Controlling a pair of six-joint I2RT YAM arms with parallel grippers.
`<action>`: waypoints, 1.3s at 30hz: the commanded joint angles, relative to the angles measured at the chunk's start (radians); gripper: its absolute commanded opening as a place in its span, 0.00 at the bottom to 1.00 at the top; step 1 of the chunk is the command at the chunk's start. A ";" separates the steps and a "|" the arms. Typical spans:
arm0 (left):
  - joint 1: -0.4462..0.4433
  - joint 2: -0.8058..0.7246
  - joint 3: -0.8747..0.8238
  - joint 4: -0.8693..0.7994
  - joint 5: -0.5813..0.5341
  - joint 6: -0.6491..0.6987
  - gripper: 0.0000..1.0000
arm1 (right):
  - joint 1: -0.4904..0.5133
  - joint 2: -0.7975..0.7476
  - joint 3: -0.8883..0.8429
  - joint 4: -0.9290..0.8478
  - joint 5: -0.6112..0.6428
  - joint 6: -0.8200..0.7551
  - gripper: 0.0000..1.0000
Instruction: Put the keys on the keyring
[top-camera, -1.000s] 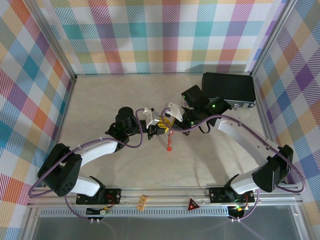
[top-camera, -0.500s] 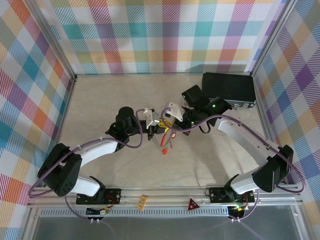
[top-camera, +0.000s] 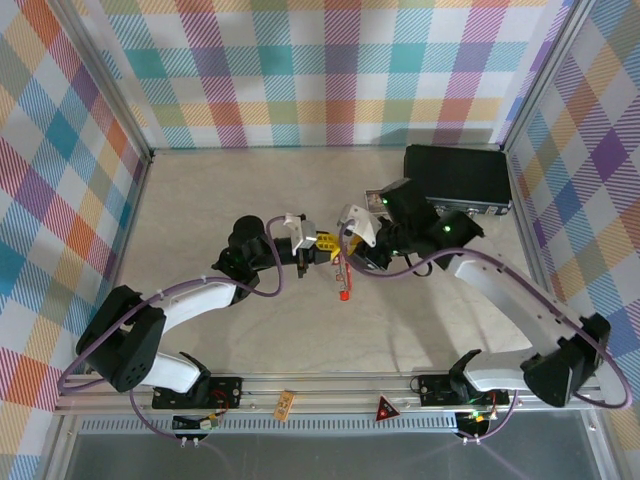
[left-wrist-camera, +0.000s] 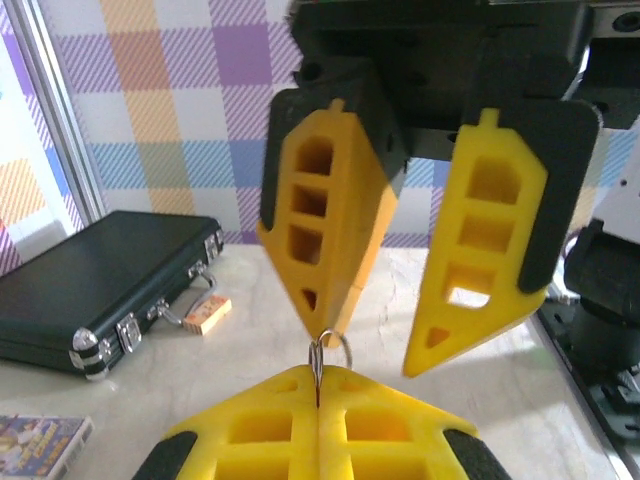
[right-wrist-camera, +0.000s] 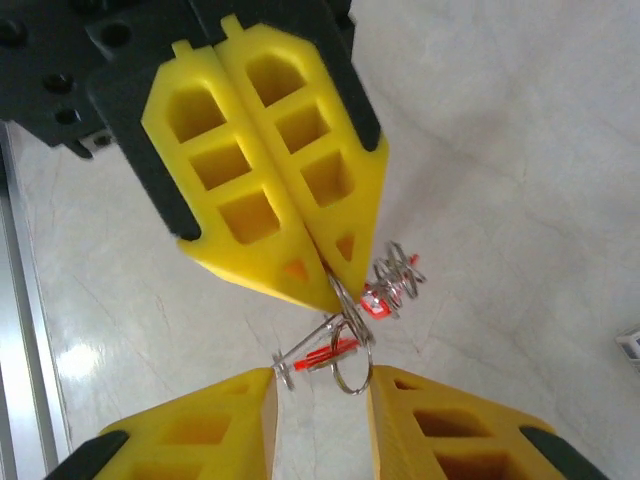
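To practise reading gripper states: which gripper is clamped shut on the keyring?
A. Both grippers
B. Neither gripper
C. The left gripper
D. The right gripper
C: the left gripper has its fingers pressed together on the keyring, while the right gripper has its fingers standing apart on either side of it.

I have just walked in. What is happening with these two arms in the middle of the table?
The two arms meet above the middle of the table. The left gripper is shut on the keyring, a thin metal loop, and seems to hold it up in the air. Small red keys dangle below it. Whether all are threaded on, I cannot tell. The right gripper is open, with a finger on either side of the ring, not pinching it.
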 joint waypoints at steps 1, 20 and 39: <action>-0.006 0.022 -0.023 0.224 -0.026 -0.106 0.00 | -0.035 -0.088 -0.078 0.141 -0.060 0.112 0.29; -0.018 0.076 -0.012 0.476 -0.044 -0.305 0.00 | -0.236 -0.192 -0.397 0.829 -0.512 0.635 0.27; -0.018 0.077 0.003 0.474 -0.027 -0.327 0.00 | -0.253 -0.120 -0.355 0.769 -0.594 0.568 0.17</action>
